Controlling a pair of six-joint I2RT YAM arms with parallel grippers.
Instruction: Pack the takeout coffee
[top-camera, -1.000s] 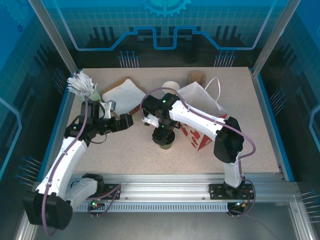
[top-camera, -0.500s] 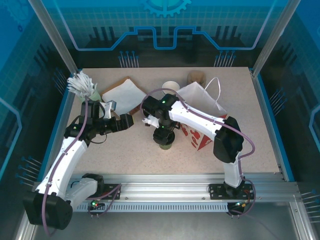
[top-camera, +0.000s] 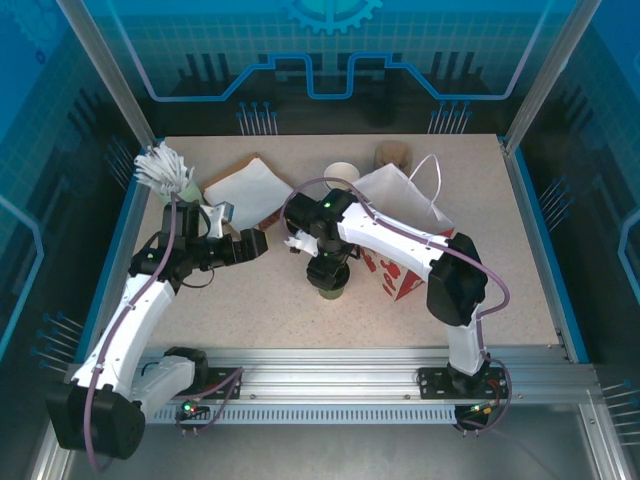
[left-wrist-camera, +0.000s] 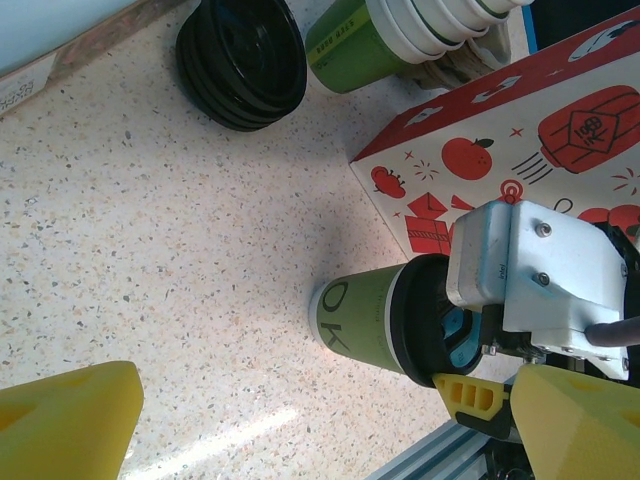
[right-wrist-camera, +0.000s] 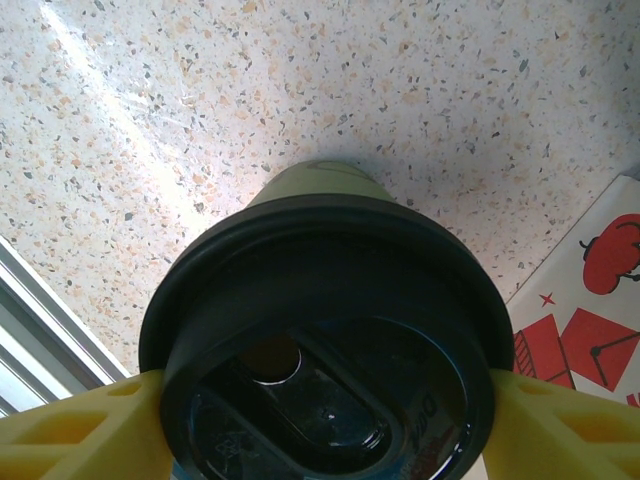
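My right gripper (right-wrist-camera: 325, 405) is closing on the coffee (left-wrist-camera: 365, 320), fingers (right-wrist-camera: 80, 430) either side of its black lid (right-wrist-camera: 320, 330). The cup is upright just beside the red-and-white bag (left-wrist-camera: 520, 140), mid-table (left-wrist-camera: 150, 250). My left gripper (left-wrist-camera: 320, 425) hangs spread wide, holding nothing, facing the cup.

White-shelled left arm (top-camera: 130, 315) and right arm (top-camera: 400, 240) with black joints, purple cables (top-camera: 172, 215), green wrist lights (top-camera: 326, 203), right gripper (right-wrist-camera: 320, 425) with yellow wedge fingers (right-wrist-camera: 70, 430), screwed white bracket (left-wrist-camera: 530, 265)
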